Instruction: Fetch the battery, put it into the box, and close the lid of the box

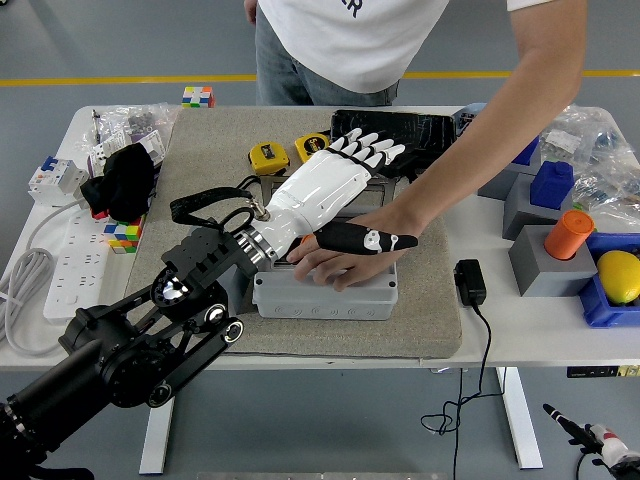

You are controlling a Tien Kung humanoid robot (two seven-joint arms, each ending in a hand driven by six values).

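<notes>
- The left hand (335, 185), white-shelled with white fingertips, hangs over the grey box (325, 290) at the centre of the tan mat (200, 180). Its fingers are spread flat and hold nothing; the black thumb juts to the right.
- The battery cannot be made out: the box's interior is covered by the robot's hand and a person's hand (340, 262).
- The person's hand reaches in from the far right and rests on the box's top, under the robot's thumb.
- The right hand is partly in sight at the bottom right.
- Two yellow tape measures (268, 156) lie just behind the box, beside a black case (420, 128).
- An orange cylinder (567, 235) stands on a grey block at the right.
- No print on any item is legible.
</notes>
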